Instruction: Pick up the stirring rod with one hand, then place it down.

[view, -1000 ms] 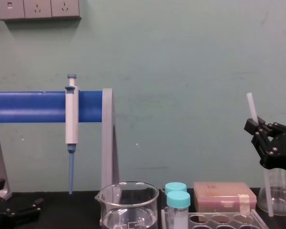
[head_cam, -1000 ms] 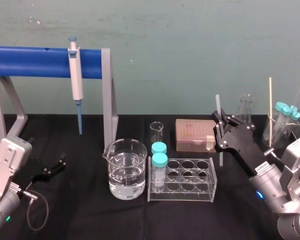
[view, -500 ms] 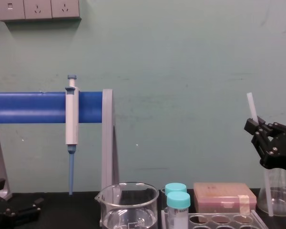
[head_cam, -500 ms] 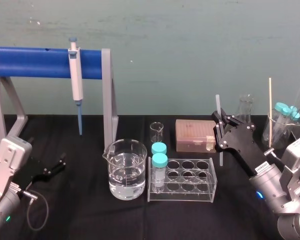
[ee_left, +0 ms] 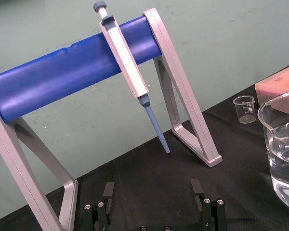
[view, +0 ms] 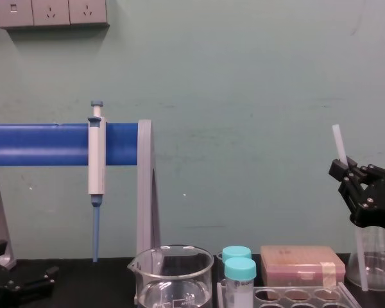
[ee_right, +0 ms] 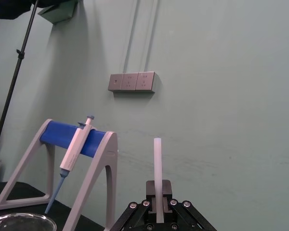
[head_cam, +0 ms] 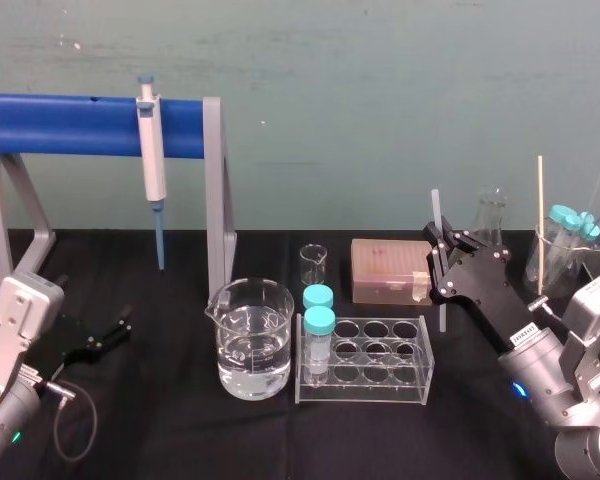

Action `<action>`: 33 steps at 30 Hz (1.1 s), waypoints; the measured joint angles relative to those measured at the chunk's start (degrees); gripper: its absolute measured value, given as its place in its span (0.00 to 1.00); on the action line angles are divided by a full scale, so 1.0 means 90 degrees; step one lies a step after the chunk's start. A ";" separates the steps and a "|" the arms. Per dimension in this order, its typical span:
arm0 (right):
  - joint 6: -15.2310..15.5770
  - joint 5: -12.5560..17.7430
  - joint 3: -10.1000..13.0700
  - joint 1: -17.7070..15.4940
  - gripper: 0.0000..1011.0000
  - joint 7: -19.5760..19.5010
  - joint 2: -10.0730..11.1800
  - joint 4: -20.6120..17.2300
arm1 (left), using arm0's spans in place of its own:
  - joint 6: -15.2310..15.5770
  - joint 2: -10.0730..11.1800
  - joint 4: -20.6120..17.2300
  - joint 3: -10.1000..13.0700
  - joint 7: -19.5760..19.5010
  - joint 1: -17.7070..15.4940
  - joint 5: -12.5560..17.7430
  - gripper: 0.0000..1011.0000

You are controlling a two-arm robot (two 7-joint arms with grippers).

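The stirring rod (head_cam: 436, 214) is a thin translucent white stick, held nearly upright above the table, right of the tube rack. My right gripper (head_cam: 436, 258) is shut on its middle, so one end rises above the fingers and the other hangs below them. The chest view shows the stirring rod (view: 337, 142) sticking up out of the right gripper (view: 346, 173), its lower end in front of a flask. In the right wrist view the stirring rod (ee_right: 157, 161) stands straight up from the right gripper (ee_right: 157, 188). My left gripper (head_cam: 106, 334) rests open low at the left; its fingers (ee_left: 108, 190) stand wide apart.
A white-and-blue pipette (head_cam: 152, 150) hangs on a blue-barred stand (head_cam: 70, 122). Mid-table are a water-filled beaker (head_cam: 250, 338), a clear rack (head_cam: 372, 357) with two teal-capped tubes, a small beaker (head_cam: 313, 263) and a pink box (head_cam: 388, 268). A flask (head_cam: 491, 214) and a beaker of tubes (head_cam: 560, 250) stand far right.
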 joint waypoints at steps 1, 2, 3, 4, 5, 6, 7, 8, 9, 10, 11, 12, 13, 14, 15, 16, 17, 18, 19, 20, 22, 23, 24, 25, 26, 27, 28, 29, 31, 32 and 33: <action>0.0000 0.0000 0.0000 0.0000 0.07 0.0001 0.0000 0.0000 | 0.0000 0.0000 0.0000 0.0000 0.0000 0.0000 0.0000 0.99; 0.0000 0.0000 0.0000 0.0000 0.07 0.0001 0.0000 0.0000 | 0.0000 0.0000 0.0000 0.0000 0.0000 0.0000 0.0000 0.99; 0.0000 0.0000 0.0000 0.0000 0.07 0.0000 0.0000 0.0000 | 0.0000 0.0000 0.0000 0.0000 0.0000 0.0000 0.0000 0.99; 0.0000 0.0000 0.0000 0.0000 0.07 0.0000 0.0000 0.0000 | 0.0000 0.0000 0.0000 0.0000 0.0000 0.0000 0.0000 0.99; 0.0000 0.0000 0.0000 0.0000 0.07 0.0000 0.0000 0.0000 | 0.0000 0.0000 0.0000 0.0000 0.0000 0.0000 0.0000 0.99; 0.0000 0.0000 0.0000 0.0000 0.07 0.0000 0.0000 0.0000 | 0.0000 0.0000 0.0000 0.0000 0.0000 0.0000 0.0000 0.99; 0.0000 0.0000 0.0000 0.0000 0.07 0.0000 0.0000 0.0000 | 0.0000 0.0000 0.0000 0.0000 0.0000 0.0000 0.0000 0.99; 0.0001 0.0000 0.0000 0.0000 0.07 0.0000 0.0000 0.0000 | 0.0000 0.0000 0.0000 0.0000 0.0000 0.0000 0.0000 0.99; 0.0001 0.0000 0.0000 0.0000 0.07 0.0000 0.0000 0.0000 | 0.0000 0.0000 0.0000 0.0000 0.0000 0.0000 0.0000 0.99; 0.0001 0.0000 0.0000 0.0000 0.07 0.0000 0.0000 0.0000 | 0.0000 0.0000 0.0000 0.0000 0.0000 0.0000 0.0000 0.99; 0.0000 0.0000 0.0000 0.0000 0.07 0.0000 0.0000 0.0000 | 0.0000 0.0000 0.0000 0.0000 0.0000 0.0000 0.0000 0.99; 0.0001 0.0000 0.0000 0.0000 0.07 0.0000 0.0000 0.0000 | 0.0000 0.0000 0.0000 0.0000 0.0000 0.0000 0.0000 0.99; 0.0001 0.0000 0.0000 0.0000 0.07 0.0000 0.0000 0.0000 | 0.0000 0.0000 0.0000 0.0000 0.0000 0.0000 0.0000 0.99; 0.0001 0.0000 0.0000 0.0000 0.07 0.0000 0.0000 0.0000 | 0.0000 0.0000 0.0000 0.0000 0.0000 0.0000 0.0000 0.99; 0.0001 0.0000 0.0000 0.0000 0.07 0.0000 0.0000 0.0000 | 0.0000 0.0000 0.0000 0.0000 0.0000 0.0000 0.0000 0.99; 0.0001 0.0000 0.0000 0.0000 0.07 0.0000 0.0000 0.0000 | 0.0000 0.0000 0.0000 0.0000 0.0000 0.0000 0.0000 0.99; 0.0001 0.0000 0.0000 0.0000 0.07 0.0000 0.0000 0.0000 | 0.0000 0.0000 0.0000 0.0000 0.0000 0.0000 0.0000 0.99; 0.0001 0.0000 0.0000 0.0000 0.07 0.0000 0.0000 0.0000 | 0.0000 0.0000 0.0000 0.0000 0.0000 0.0000 0.0000 0.99; 0.0001 0.0000 0.0000 0.0000 0.07 0.0000 0.0000 0.0000 | 0.0000 0.0000 0.0000 0.0000 0.0000 0.0000 0.0000 0.99; 0.0001 0.0000 0.0000 0.0000 0.07 0.0000 0.0000 0.0000 | 0.0000 0.0000 0.0000 0.0000 0.0000 0.0000 0.0000 0.99; 0.0001 0.0000 0.0000 0.0000 0.07 0.0000 0.0000 0.0000 | 0.0000 0.0000 0.0000 0.0000 0.0000 0.0000 0.0000 0.99; 0.0001 0.0000 0.0000 0.0000 0.07 0.0000 0.0000 0.0000 | 0.0000 0.0000 0.0000 0.0000 0.0000 0.0000 0.0000 0.99; 0.0001 0.0000 0.0000 0.0000 0.07 0.0000 0.0000 0.0000 | 0.0000 0.0000 0.0000 0.0000 0.0000 0.0000 0.0000 0.99; 0.0001 0.0000 0.0000 0.0000 0.07 0.0000 0.0000 0.0000 | 0.0000 0.0000 0.0000 0.0000 0.0000 0.0000 0.0000 0.99; 0.0001 0.0000 0.0000 0.0000 0.07 0.0000 0.0000 0.0000 | 0.0000 0.0000 0.0000 0.0000 0.0000 0.0000 0.0000 0.99; 0.0001 0.0000 0.0000 0.0000 0.07 0.0003 0.0000 0.0000 | 0.0000 0.0000 0.0000 0.0000 0.0000 0.0000 0.0000 0.99; -0.0009 0.0000 0.0001 0.0000 0.07 0.0054 -0.0001 -0.0004 | 0.0000 0.0000 0.0000 0.0000 0.0000 0.0000 0.0000 0.99; -0.0029 -0.0001 -0.0003 -0.0002 0.07 0.0090 -0.0002 -0.0011 | 0.0000 0.0000 0.0000 0.0000 0.0000 0.0000 0.0000 0.99; -0.0065 -0.0002 -0.0013 -0.0009 0.07 0.0163 -0.0006 -0.0039 | 0.0000 0.0000 0.0000 0.0000 0.0000 0.0000 0.0000 0.99; -0.0099 0.0001 -0.0024 -0.0019 0.07 0.0236 -0.0014 -0.0067 | 0.0000 0.0000 0.0000 0.0000 0.0000 0.0000 0.0000 0.99; -0.0114 0.0004 -0.0029 -0.0022 0.07 0.0265 -0.0018 -0.0077 | 0.0000 0.0000 0.0000 0.0000 0.0000 0.0000 0.0000 0.99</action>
